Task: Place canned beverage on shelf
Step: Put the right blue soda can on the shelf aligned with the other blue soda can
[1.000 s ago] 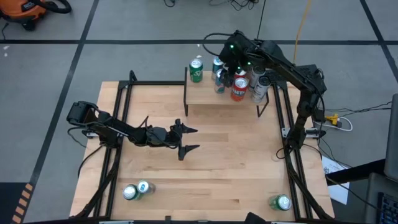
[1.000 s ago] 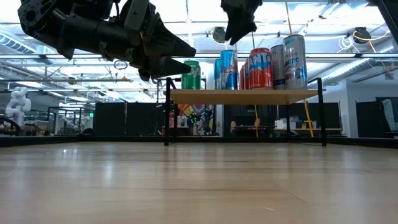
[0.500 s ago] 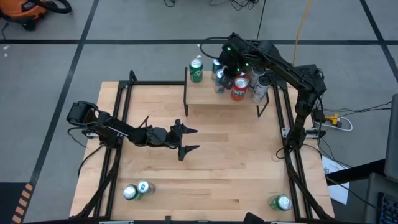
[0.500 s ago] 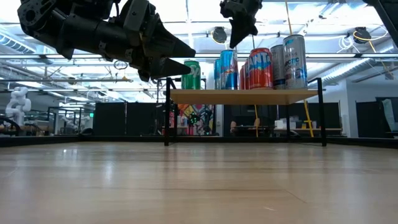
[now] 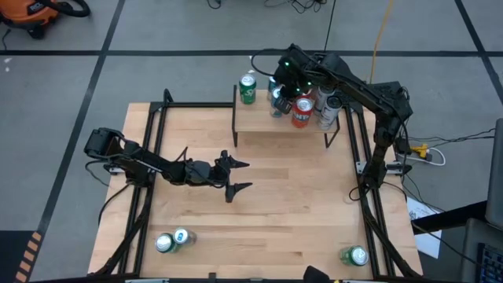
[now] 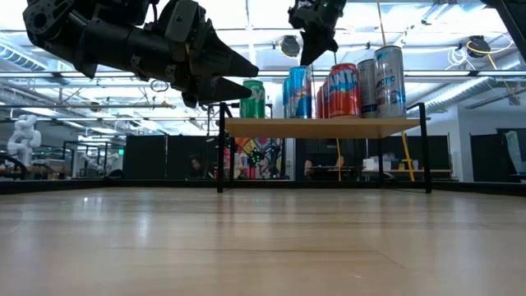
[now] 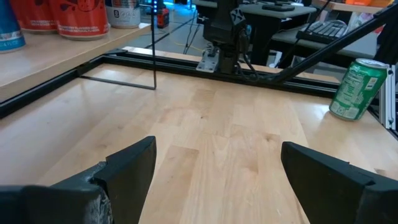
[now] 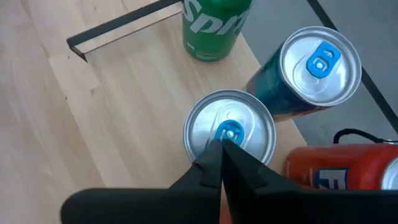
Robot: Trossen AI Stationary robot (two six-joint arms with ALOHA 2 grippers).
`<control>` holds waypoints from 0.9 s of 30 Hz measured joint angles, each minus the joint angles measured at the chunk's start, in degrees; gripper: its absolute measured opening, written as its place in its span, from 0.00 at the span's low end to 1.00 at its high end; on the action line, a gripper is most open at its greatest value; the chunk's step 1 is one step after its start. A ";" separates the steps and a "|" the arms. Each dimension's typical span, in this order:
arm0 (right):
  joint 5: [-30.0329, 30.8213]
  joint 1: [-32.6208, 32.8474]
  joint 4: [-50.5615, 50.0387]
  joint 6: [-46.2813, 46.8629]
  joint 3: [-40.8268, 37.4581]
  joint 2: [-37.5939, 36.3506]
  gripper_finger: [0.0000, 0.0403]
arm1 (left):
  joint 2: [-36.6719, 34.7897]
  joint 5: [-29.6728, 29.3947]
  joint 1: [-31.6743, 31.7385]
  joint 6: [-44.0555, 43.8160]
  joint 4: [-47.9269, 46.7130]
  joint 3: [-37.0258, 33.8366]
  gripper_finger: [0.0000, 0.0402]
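Wooden shelf (image 5: 267, 119), right fingers (image 8: 222, 163) pressed together above blue can (image 8: 230, 130), left fingers (image 7: 127, 171) spread, empty.

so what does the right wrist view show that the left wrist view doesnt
Only the right wrist view: the right gripper, fingers shut, poised over the tab of a silver-topped blue can, with the green can and a second blue can on the shelf seen from above.

Only the left wrist view: the left gripper, fingers open over bare tabletop, and a green can near the table edge.

Both: the shelf and a red can standing on it.
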 joint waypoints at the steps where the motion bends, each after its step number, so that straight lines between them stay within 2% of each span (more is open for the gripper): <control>1: 0.00 0.00 0.42 -0.17 -0.55 -0.06 0.00 | 0.00 -0.02 0.00 -0.02 -0.01 0.00 0.86; 27: 0.17 0.25 4.05 -4.43 -1.42 -0.50 0.00 | 0.00 -0.14 0.00 0.10 -0.02 0.00 0.86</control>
